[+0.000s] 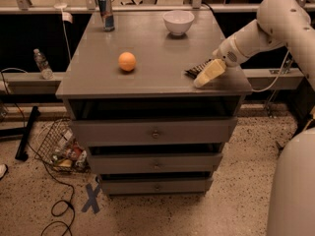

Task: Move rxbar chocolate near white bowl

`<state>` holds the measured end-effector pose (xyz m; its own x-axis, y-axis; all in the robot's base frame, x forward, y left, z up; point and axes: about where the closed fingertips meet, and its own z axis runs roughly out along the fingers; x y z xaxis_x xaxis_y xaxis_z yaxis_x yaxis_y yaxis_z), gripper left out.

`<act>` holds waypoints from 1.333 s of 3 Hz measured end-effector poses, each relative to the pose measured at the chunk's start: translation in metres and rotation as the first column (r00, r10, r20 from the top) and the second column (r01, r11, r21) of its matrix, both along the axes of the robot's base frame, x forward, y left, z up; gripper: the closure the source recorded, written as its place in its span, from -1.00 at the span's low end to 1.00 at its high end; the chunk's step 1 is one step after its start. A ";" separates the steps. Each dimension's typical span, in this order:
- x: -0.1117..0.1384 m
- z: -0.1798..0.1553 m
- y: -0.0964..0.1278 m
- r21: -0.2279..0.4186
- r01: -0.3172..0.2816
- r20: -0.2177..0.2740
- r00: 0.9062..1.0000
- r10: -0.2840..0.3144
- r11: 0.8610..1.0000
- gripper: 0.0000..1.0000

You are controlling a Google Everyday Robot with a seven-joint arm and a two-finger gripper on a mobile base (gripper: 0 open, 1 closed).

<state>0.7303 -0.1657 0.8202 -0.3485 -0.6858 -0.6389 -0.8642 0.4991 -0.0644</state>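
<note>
black rxbar chocolate (194,72) just behind jaws; table (157,58) front-right corner

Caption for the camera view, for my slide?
Hand at the rxbar chocolate; white bowl sits farther back.

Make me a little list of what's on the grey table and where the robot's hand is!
bar: black-wrapped flat rxbar chocolate, front right of the grey drawer table
bowl: small round white bowl, back right
ball: orange ball, middle left
can: tall blue-silver can, back left
gripper: cream gripper, at the bar's right side
</note>
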 end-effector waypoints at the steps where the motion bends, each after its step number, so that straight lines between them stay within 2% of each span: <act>1: 0.001 -0.002 0.007 -0.005 0.014 -0.012 1.000 -0.014 1.000 -0.48; 3: 0.001 0.002 0.012 -0.001 0.024 -0.016 1.000 -0.024 1.000 0.43; 4: 0.003 0.007 0.012 -0.001 0.022 -0.009 1.000 -0.022 1.000 0.99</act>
<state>0.7329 -0.1542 0.8270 -0.3695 -0.6783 -0.6351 -0.8536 0.5179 -0.0565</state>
